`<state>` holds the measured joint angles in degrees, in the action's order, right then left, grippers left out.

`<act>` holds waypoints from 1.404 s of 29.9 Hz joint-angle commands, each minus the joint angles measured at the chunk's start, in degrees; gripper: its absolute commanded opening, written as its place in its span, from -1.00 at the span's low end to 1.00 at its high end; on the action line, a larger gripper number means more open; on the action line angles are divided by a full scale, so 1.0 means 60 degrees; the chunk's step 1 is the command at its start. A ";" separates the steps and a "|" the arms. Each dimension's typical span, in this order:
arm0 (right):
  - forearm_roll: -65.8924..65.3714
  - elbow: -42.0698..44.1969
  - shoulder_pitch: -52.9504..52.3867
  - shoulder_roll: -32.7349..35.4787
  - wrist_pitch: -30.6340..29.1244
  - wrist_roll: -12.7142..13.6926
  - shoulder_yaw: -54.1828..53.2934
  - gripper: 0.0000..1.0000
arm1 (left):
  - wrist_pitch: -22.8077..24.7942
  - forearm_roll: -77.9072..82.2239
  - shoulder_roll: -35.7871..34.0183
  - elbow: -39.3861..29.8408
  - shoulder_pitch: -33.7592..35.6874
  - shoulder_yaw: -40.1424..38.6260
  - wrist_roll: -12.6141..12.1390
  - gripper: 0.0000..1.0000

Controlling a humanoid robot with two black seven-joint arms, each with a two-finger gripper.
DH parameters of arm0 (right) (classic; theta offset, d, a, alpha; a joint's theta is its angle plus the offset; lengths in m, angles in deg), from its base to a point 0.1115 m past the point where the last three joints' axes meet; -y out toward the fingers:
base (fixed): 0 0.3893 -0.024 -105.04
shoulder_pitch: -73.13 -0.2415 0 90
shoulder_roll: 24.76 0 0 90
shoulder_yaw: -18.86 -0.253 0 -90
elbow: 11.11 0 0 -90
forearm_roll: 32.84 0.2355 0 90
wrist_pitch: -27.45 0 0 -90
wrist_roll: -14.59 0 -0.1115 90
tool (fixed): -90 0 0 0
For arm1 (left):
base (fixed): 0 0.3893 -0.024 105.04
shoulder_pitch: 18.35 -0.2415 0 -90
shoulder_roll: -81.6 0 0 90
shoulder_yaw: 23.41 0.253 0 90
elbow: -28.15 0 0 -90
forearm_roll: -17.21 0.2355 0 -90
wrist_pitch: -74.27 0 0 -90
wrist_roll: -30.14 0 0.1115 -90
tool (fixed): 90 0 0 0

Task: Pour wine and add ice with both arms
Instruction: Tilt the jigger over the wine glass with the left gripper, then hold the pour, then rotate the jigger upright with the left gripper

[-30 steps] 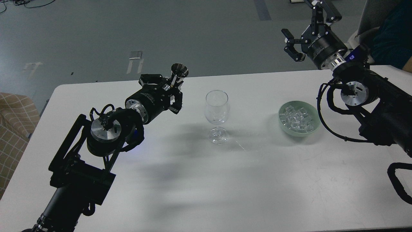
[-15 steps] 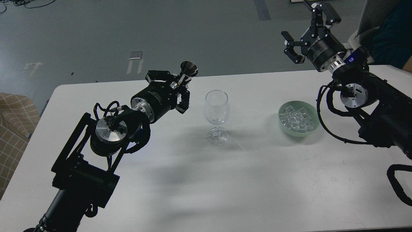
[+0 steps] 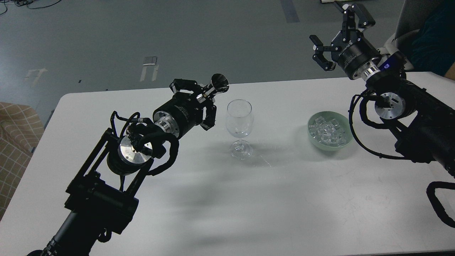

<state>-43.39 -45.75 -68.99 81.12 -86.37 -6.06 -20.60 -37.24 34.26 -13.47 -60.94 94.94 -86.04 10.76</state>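
A clear stemmed wine glass (image 3: 240, 127) stands upright and empty on the white table (image 3: 220, 202), near the middle. My left gripper (image 3: 199, 101) is shut on a small shiny metal cup (image 3: 217, 83), tilted with its mouth toward the glass, just left of the glass rim. The ice (image 3: 327, 131) is a heap of clear cubes in a pale green bowl (image 3: 346, 140) to the right of the glass. My right gripper (image 3: 336, 33) is open and empty, raised beyond the table's far edge, above and behind the bowl.
A person in dark clothes (image 3: 432, 35) sits at the far right corner. A checked tan cushion (image 3: 16, 142) lies left of the table. Grey floor lies beyond the far edge.
My left gripper has carried the metal cup rightward toward the glass, tilting its mouth more toward the rim. My right gripper has dipped slightly, still open.
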 commanded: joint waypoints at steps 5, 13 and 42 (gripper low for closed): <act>0.0001 0.0002 0.0000 -0.0069 0.0000 0.0000 0.0015 1.00 | -0.0193 0.0791 0.0083 -0.0034 0.0044 0.0302 -0.0008 -1.00; 0.0001 0.0002 0.0000 -0.0069 0.0000 0.0000 0.0015 1.00 | -0.0326 0.1551 0.0127 -0.0034 0.0088 0.0434 -0.0008 -1.00; -0.0029 0.0002 0.0088 -0.0069 0.0000 0.0000 0.0000 1.00 | -0.0457 0.4629 0.0128 -0.0019 0.0073 0.1342 -0.0314 -1.00</act>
<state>-43.53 -45.73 -68.46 80.71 -86.37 -6.06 -20.60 -39.48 60.49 -12.70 -61.06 95.36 -78.37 10.05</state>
